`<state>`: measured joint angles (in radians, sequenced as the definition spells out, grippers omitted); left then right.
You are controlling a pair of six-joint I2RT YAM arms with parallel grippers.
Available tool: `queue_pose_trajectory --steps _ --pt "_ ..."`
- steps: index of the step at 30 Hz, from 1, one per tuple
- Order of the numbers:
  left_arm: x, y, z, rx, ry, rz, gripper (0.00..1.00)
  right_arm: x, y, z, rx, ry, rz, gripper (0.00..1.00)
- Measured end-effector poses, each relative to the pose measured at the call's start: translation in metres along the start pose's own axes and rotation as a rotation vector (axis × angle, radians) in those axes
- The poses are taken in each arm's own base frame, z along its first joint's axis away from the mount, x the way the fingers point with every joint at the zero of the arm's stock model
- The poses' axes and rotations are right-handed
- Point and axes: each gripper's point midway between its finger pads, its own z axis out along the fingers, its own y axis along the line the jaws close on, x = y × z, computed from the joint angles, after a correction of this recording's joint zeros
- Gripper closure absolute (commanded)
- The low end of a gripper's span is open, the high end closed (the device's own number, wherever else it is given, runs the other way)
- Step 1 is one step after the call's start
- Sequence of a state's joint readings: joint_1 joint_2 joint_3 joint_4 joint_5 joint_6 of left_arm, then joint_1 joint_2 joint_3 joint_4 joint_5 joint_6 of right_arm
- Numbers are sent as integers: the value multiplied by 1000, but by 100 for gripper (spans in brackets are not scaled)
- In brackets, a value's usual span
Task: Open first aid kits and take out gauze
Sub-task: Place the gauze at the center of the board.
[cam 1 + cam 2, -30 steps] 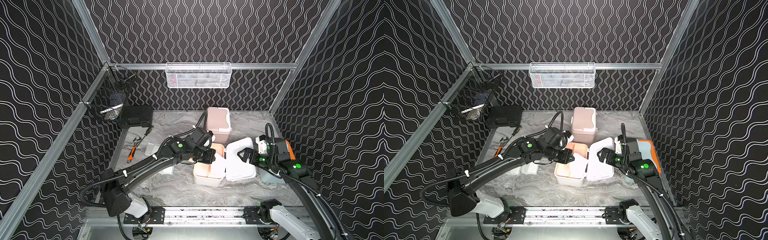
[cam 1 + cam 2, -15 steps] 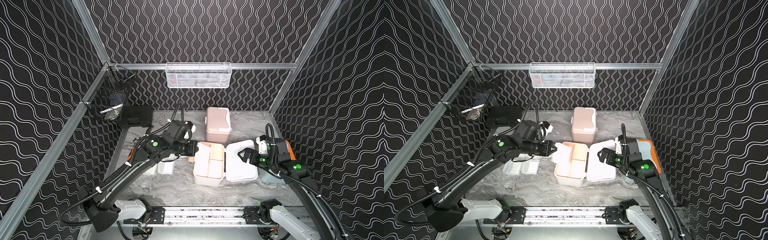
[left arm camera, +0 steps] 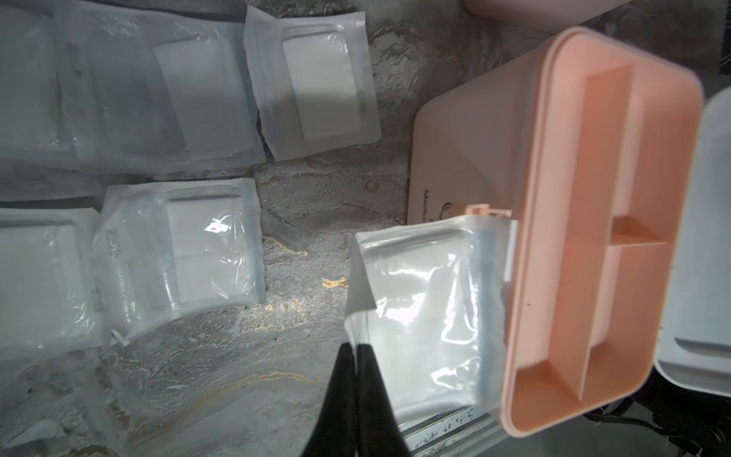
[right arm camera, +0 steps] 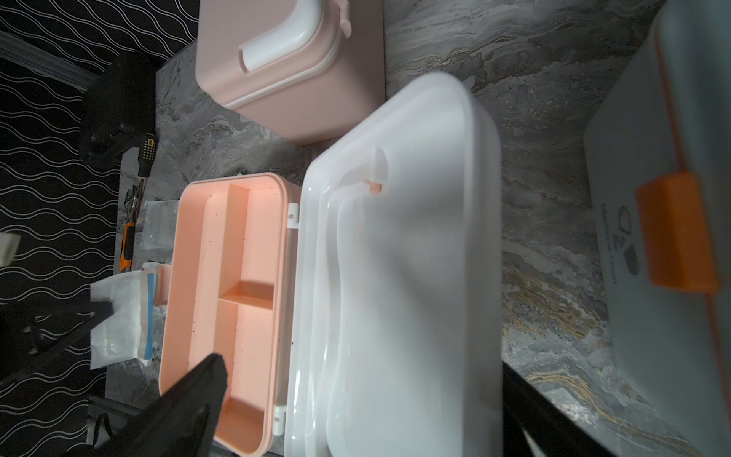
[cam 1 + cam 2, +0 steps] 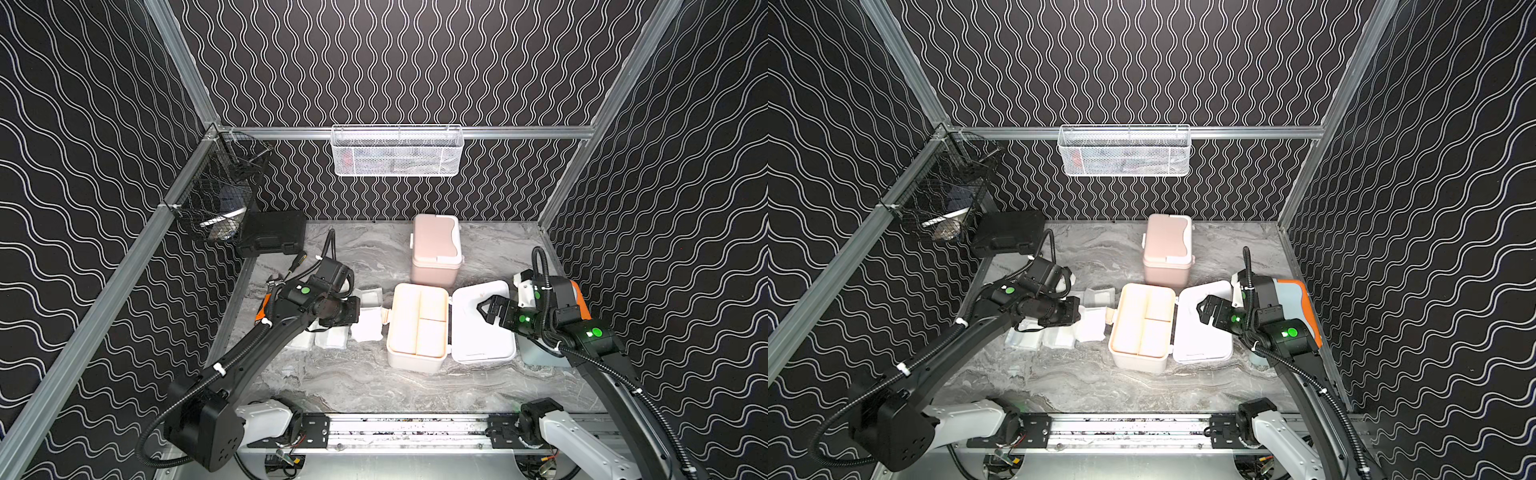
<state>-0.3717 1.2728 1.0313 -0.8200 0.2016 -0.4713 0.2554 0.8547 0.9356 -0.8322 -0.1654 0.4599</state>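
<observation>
Walls [image 5: 395,62]: three sides, black panels printed with white wavy lines.
Frame [image 5: 519,132]: silver aluminium rails at the wall corners and along the rear and left walls.
Counter [image 5: 353,382]: grey marble-pattern surface, wall to wall.
Rear rail fixture: white mesh basket [image 5: 397,151], hung at centre.
Left rail fixture: black wire basket [image 5: 216,199], hung near the rear corner.
Front edge: metal track [image 5: 415,428] across the near side.
Light: bright, even across the counter.

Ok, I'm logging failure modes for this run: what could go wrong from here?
1. The left gripper pinches only a corner of the gauze packet, so it could slip out.
2. The packet hangs right beside the open kit and might catch on its rim.
3. The right gripper, open above the lid, could bump it when moving.
</observation>
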Motion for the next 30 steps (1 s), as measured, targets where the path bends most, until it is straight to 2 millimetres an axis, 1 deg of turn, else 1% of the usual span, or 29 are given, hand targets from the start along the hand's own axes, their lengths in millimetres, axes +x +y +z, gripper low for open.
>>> queue_pose_trajectory --steps 4,7,10,17,24,30 --pt "8 14 26 -24 46 -12 100 -1 -2 0 11 -6 0 0" --pt "11 22 36 -34 50 -13 100 -2 -3 0 19 -10 0 0" --pt "10 24 40 -32 41 -14 100 -2 -3 0 20 -10 0 0" --pt "0 22 42 -14 5 -12 100 -2 -4 0 25 -9 0 0" --pt "-1 25 55 -21 21 -50 100 -2 -4 0 25 -7 1 0" --pt "0 35 65 -67 39 -65 100 -1 -5 1 31 -5 1 0"
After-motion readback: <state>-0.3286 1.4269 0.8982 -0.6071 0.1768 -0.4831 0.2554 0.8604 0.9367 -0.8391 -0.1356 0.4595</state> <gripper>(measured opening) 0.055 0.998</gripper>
